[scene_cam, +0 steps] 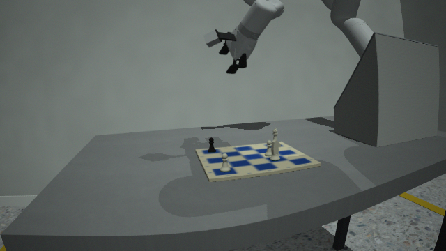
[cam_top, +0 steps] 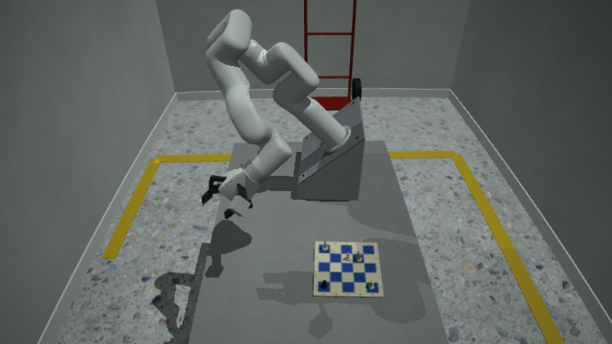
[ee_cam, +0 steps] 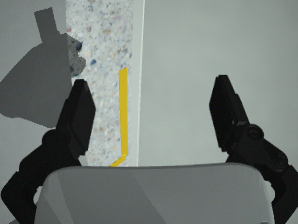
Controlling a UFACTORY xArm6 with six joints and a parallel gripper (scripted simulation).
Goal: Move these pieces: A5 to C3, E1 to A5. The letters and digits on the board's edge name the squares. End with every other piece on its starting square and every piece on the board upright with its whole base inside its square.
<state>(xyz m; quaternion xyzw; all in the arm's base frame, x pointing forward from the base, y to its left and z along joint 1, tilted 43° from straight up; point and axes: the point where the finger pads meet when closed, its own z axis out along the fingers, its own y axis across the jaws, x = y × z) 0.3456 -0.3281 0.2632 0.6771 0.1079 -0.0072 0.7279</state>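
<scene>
The blue-and-cream chessboard (cam_top: pixel 348 268) lies on the grey table, also seen in the exterior view (scene_cam: pixel 257 160). A black pawn (cam_top: pixel 323 284) (scene_cam: pixel 211 145) and a white pawn (cam_top: pixel 370 286) (scene_cam: pixel 225 162) stand at its two near corners. A pale piece (cam_top: pixel 324 247) stands at the far left corner. A tall pale piece (cam_top: pixel 358 256) (scene_cam: pixel 275 144) and a small pale piece (cam_top: pixel 347 258) (scene_cam: pixel 268 148) stand side by side further in. All are upright. My gripper (cam_top: pixel 217 206) (scene_cam: pixel 228 60) (ee_cam: pixel 151 91) is open and empty, high above the table's left edge, far from the board. The square labels are too small to read.
The arm's grey wedge-shaped base (cam_top: pixel 330 162) stands at the back of the table. A red hand truck (cam_top: pixel 332 53) stands against the back wall. Yellow floor tape (cam_top: pixel 131 210) borders the cell.
</scene>
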